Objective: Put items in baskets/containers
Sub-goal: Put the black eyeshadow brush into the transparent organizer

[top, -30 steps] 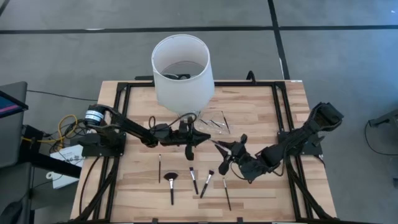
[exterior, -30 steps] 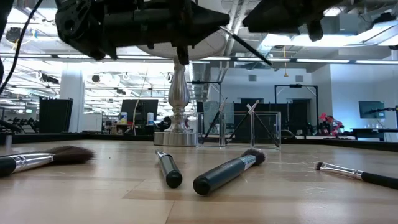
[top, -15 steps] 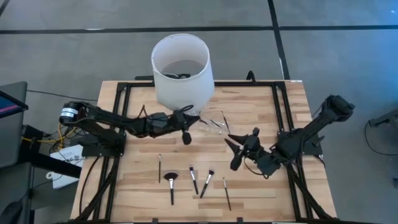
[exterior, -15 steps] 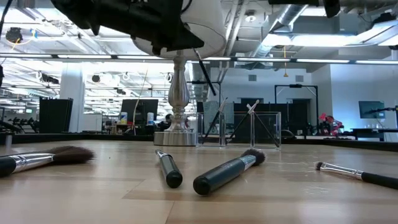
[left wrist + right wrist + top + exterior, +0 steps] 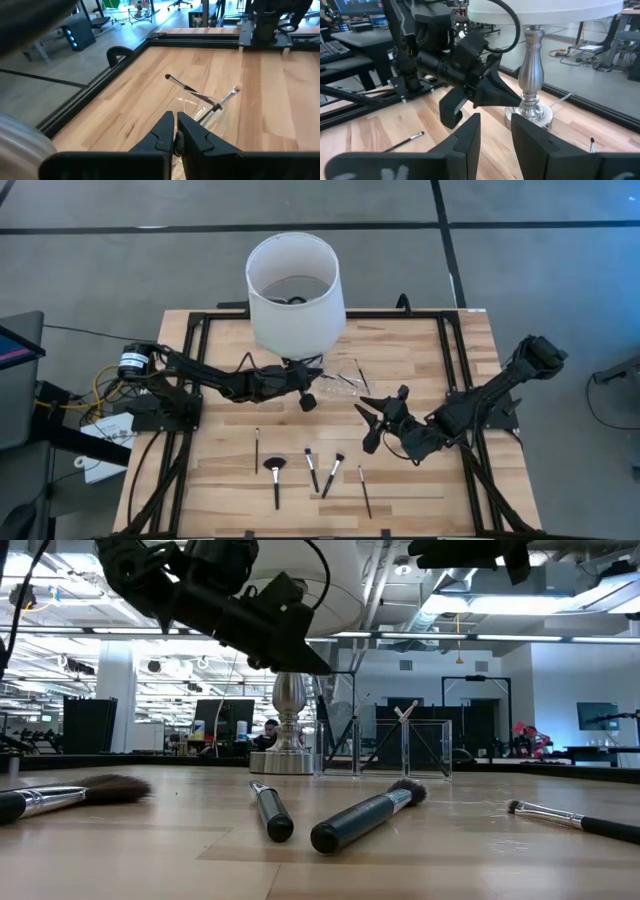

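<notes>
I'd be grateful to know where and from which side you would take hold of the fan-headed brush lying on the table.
Grip the fan-headed brush on its thin black handle, about halfway along, coming straight down from above. It lies flat, fan end toward the lamp, so fingers closing across the handle should fit. The short brush and thicker brush lie apart from it to the right, and the open right gripper looks free.

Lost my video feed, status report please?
Left end effector shut over clear tray. Right end effector open, empty. Five brushes loose on table.
</notes>
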{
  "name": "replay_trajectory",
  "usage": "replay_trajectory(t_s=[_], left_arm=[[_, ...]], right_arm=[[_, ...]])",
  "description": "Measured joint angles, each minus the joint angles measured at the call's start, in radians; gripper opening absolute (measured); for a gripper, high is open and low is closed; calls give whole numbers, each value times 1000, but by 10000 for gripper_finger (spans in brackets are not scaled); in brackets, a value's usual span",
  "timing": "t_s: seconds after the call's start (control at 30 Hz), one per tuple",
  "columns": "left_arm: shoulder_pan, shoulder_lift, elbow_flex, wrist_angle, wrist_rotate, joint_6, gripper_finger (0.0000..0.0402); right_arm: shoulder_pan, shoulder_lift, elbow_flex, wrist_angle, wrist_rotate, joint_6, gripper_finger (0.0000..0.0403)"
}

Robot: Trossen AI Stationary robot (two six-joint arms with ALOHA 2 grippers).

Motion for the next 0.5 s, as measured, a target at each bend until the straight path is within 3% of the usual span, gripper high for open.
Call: replay_trajectory(t_s=[0.4, 0.5], left_arm=[[28, 9, 0, 15, 12, 1, 67], [24, 6, 0, 14, 46, 0, 82]], right_arm=[[-6, 0, 0, 0, -17, 3, 101], [-18, 0, 0, 0, -104, 8, 102]])
